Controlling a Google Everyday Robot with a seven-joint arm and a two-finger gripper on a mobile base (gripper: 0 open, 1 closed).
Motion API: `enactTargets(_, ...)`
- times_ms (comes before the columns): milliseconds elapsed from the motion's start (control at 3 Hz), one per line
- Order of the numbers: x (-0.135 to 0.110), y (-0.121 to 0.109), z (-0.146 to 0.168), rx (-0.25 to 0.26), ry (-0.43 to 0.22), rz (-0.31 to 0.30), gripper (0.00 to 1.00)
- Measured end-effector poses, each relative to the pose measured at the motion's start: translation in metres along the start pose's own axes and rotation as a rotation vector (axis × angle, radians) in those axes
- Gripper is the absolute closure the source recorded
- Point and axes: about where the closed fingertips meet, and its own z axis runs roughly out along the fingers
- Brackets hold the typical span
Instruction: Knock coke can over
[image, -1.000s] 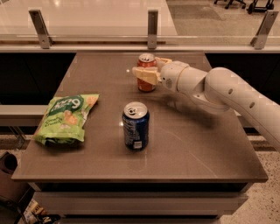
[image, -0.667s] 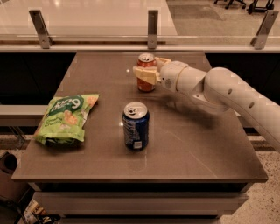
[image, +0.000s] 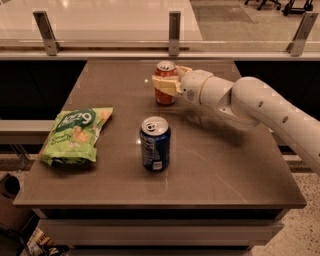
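The coke can (image: 164, 97), red-orange with a silver top, stands upright at the back middle of the brown table (image: 225, 170). My gripper (image: 171, 79) reaches in from the right on a white arm and is at the can's upper half. It is closed on the can: one cream finger (image: 162, 84) lies across the can's front and the other shows behind the can's right side. They touch the can.
A dark blue can (image: 154, 144) stands upright in the middle of the table, in front of the coke can. A green chip bag (image: 75, 135) lies at the left. A glass railing with metal posts (image: 174, 31) runs behind the table.
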Motion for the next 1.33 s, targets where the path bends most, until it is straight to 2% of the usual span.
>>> enactTargets(333, -0.007, -0.003, -0.001, -0.005, 0.001, -0.005, 1.00)
enactTargets(667, -0.047, -0.034, -0.030, -0.009, -0.011, -0.020, 1.00)
enactTargets(1000, -0.047, -0.034, -0.030, -0.009, -0.011, -0.020, 1.00)
enactTargets(1333, -0.052, -0.035, -0.029, -0.040, -0.033, -0.080, 1.00)
